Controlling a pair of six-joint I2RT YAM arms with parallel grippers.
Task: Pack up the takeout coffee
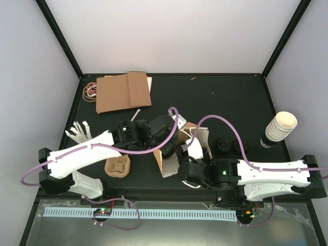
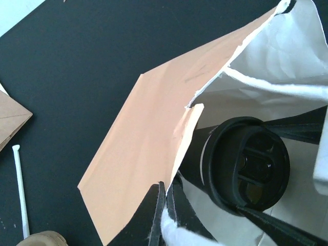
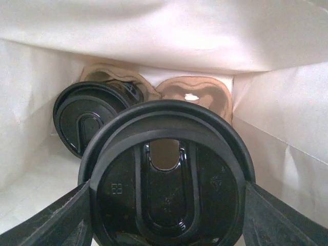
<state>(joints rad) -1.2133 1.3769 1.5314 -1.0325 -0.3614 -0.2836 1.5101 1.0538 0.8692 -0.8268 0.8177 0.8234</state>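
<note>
A paper bag (image 1: 166,165) stands upright mid-table, brown outside (image 2: 138,148) and white inside (image 3: 169,36). My left gripper (image 2: 167,193) is shut on the bag's mouth edge and holds it up. My right gripper (image 3: 166,205) reaches into the bag, shut on a dark takeout coffee cup with a round black lid (image 3: 166,179), also seen in the left wrist view (image 2: 248,164). Deeper in the bag, a second lidded cup (image 3: 92,120) sits in the left pocket of a brown pulp tray (image 3: 197,91). The tray's right pocket is open.
Another pulp tray (image 1: 117,166) lies left of the bag. Two loose black lids (image 1: 224,145) lie to its right, and a stack of cream cups (image 1: 279,128) is further right. Flat brown bags (image 1: 123,91), rubber bands (image 1: 90,91), white cutlery (image 1: 79,130) and a stir stick (image 2: 20,189) are at the back left.
</note>
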